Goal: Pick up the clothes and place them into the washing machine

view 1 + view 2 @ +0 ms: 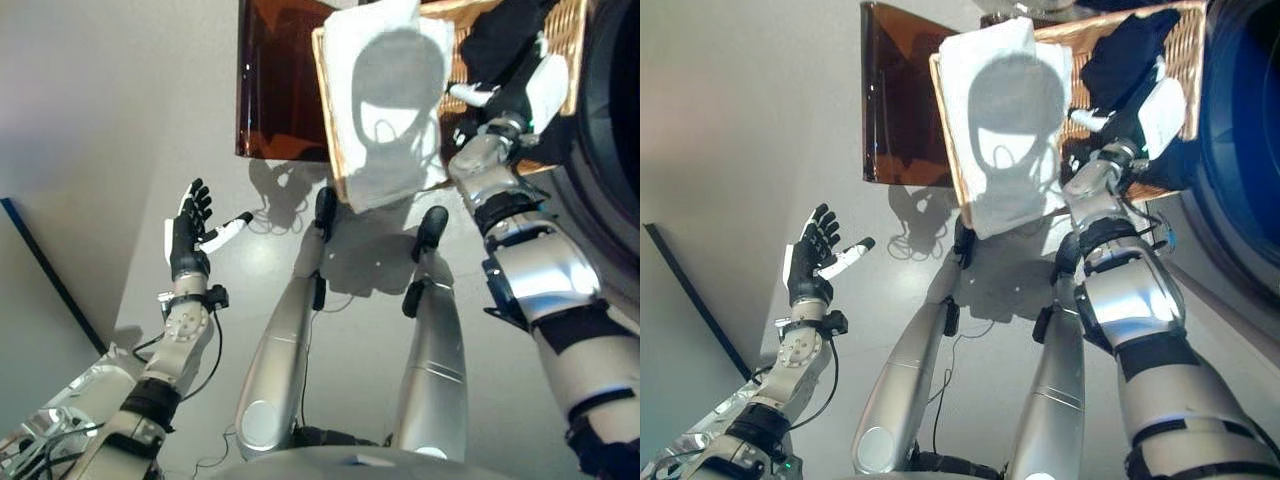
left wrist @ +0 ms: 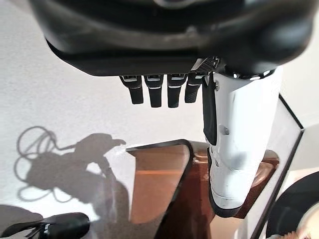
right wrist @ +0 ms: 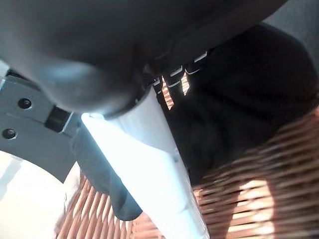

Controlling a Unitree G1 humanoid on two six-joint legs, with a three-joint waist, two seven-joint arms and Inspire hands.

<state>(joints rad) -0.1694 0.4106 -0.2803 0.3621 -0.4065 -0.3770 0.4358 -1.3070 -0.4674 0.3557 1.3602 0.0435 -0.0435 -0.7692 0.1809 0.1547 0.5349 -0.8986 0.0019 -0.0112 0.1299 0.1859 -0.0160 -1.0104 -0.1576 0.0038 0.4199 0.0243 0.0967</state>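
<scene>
- Two garments lay in the wicker basket [image 1: 1185,60] at far right: a white cloth [image 1: 385,95] draped over its left rim, dark clothes [image 1: 1120,55] piled inside.
- The right hand [image 1: 525,90] reached onto the dark clothes; its fingers had not closed. It probably needed a deep, gathering grasp before lifting.
- The left hand [image 1: 190,235] hung idle at near left, fingers straight and slightly spread, empty.

Both arms [image 1: 545,280] silver-grey metal shells, black bands at the joints, black collar at each wrist. Left hand [image 1: 188,240] dark, segmented fingers with light strips across the tips, thumb in a glossy white cover with black tip. Right hand [image 1: 510,95] same build, white cover on back and thumb; grey bracket with two black screws beside it
</scene>
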